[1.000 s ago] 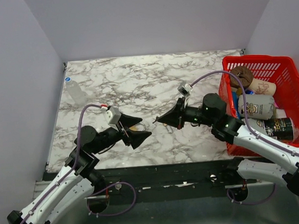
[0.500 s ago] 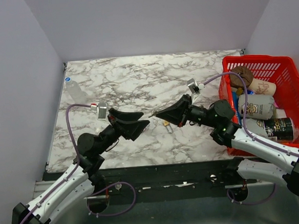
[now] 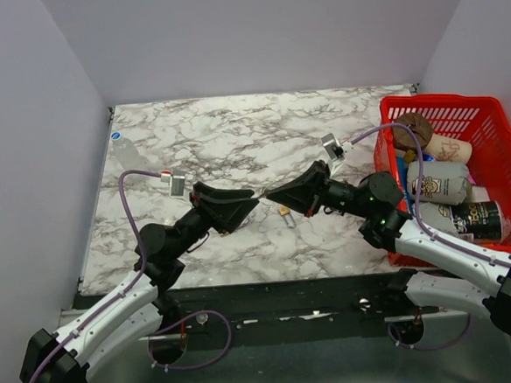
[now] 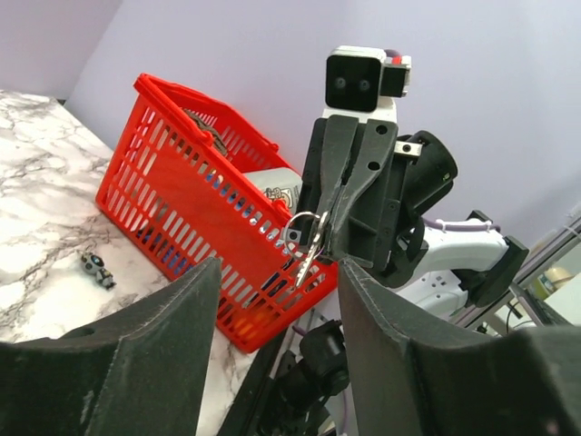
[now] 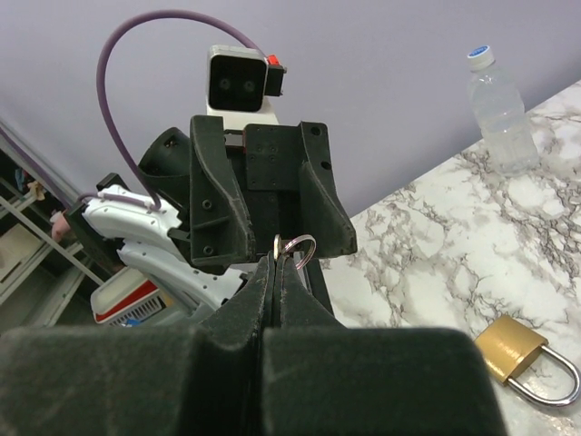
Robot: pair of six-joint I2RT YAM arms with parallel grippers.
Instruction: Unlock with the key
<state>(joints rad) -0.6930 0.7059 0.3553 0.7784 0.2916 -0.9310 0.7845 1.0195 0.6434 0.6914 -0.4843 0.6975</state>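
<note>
My right gripper (image 3: pixel 272 196) (image 5: pixel 277 265) is shut on a small silver key (image 5: pixel 280 247) with a split ring (image 4: pixel 305 227), held above the table at mid-height. The key's blade (image 4: pixel 310 259) points toward my left gripper (image 3: pixel 246 209) (image 4: pixel 277 277). That gripper faces it tip to tip, and its jaws stand apart with nothing between them. The key hangs just beyond that gap. A small brass padlock (image 5: pixel 525 360) (image 3: pixel 285 215) lies on the marble table (image 3: pixel 234 140), below and slightly on the near side of the right gripper. In the left wrist view the padlock (image 4: pixel 96 269) is out of sight.
A red basket (image 3: pixel 392 110) (image 4: pixel 182 177) with cans and packets stands at the right edge of the table. At the far left stands a clear plastic bottle (image 3: pixel 128 155) (image 5: pixel 497 113). Grey walls close off the table's left, right and back sides.
My left gripper has risen and swung right to face the key, and its jaws have narrowed. The right gripper shifted slightly right and up with the key, then held still.
</note>
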